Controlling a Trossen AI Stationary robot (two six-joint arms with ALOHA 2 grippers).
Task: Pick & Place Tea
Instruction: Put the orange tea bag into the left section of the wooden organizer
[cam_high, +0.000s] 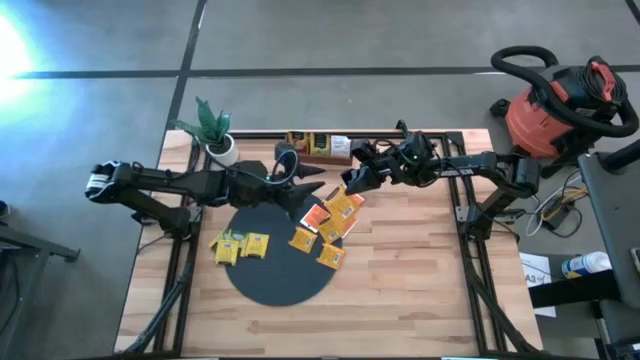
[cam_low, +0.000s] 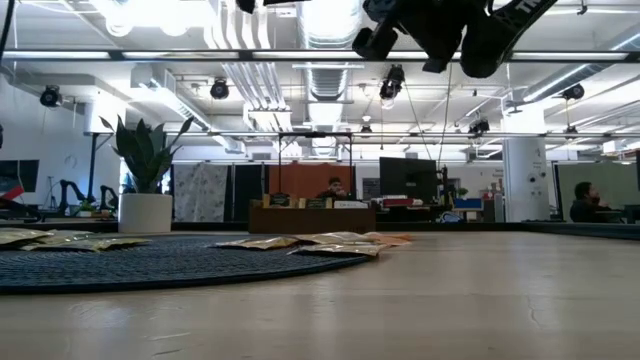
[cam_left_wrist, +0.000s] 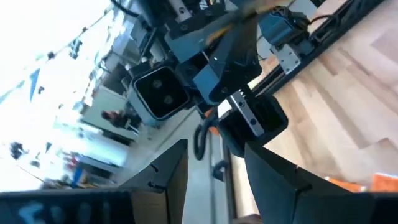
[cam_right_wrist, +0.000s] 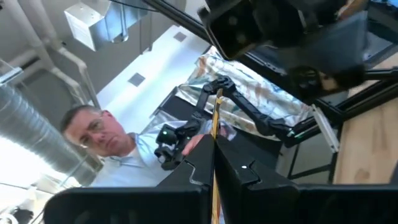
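Above the black mat (cam_high: 280, 255), right gripper (cam_high: 350, 181) pinches a tea packet (cam_right_wrist: 215, 134); left gripper (cam_high: 312, 187) gapes.

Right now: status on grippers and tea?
Right gripper shut on a tea packet, held high. Left gripper open, empty, facing it. Other tea packets on the mat. Nothing blocking.

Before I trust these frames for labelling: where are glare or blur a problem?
High view: strong glare at the upper left corner, mat evenly lit. Low view: ceiling lights wash out, near table soft. Left wrist view: background bleached white. Right wrist view: the packet shows edge-on.
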